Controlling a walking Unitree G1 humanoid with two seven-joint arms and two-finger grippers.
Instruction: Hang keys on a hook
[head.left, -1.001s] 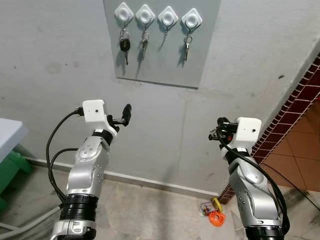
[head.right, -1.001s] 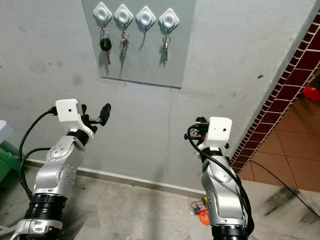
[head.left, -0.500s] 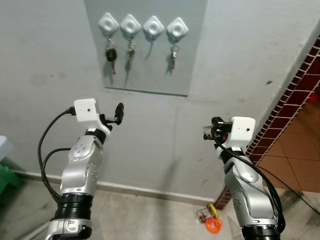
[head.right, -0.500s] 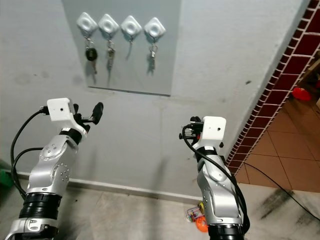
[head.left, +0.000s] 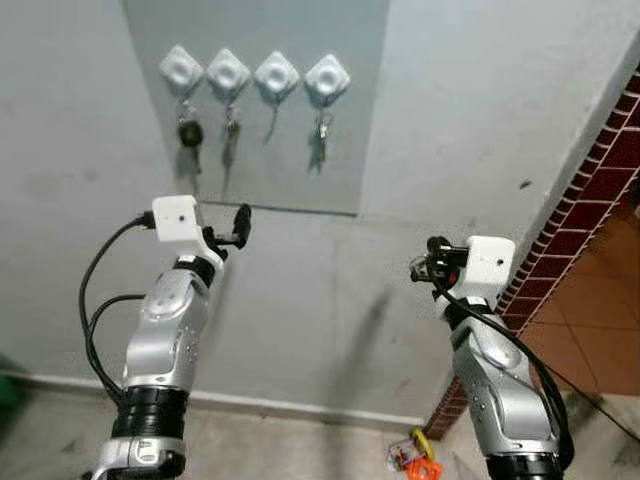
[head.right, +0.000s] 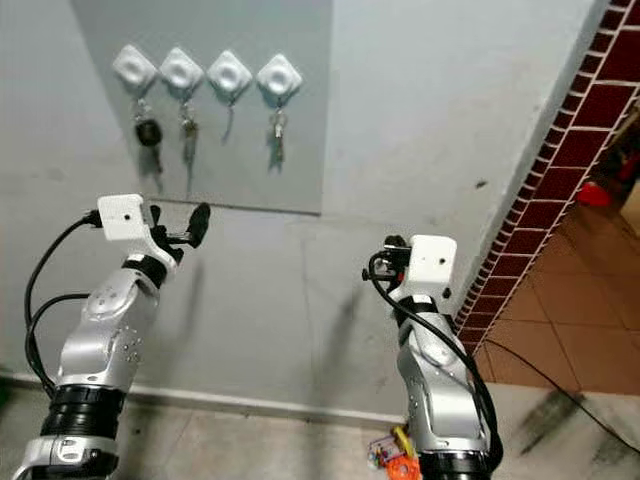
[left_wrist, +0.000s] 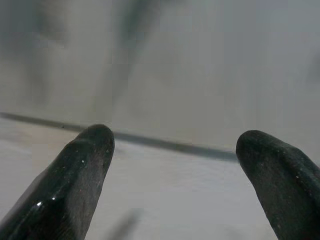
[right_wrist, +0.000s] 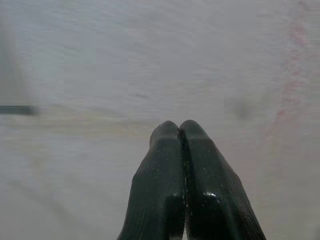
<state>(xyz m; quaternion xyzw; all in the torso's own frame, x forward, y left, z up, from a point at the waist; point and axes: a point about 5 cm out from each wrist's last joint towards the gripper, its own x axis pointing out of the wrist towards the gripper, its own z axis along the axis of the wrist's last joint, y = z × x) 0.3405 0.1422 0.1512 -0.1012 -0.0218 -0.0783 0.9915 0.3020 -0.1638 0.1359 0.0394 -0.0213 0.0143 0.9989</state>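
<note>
Above left gripper (head.left: 240, 224), jaws wide and empty: grey wall panel (head.left: 350, 150) with four white hooks (head.left: 256, 74), keys (head.left: 322, 124) on three. Right gripper (head.left: 432, 268) below, jaws pressed together, holding a key ring.

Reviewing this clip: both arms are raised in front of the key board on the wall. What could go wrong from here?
1. The right gripper is pressed shut with no key visible between its fingers, so there may be nothing to hang.
2. Only the third hook looks free; keys hang close beside it and could be knocked off.
3. The open left gripper sits near the board's lower edge and might bump it.
</note>
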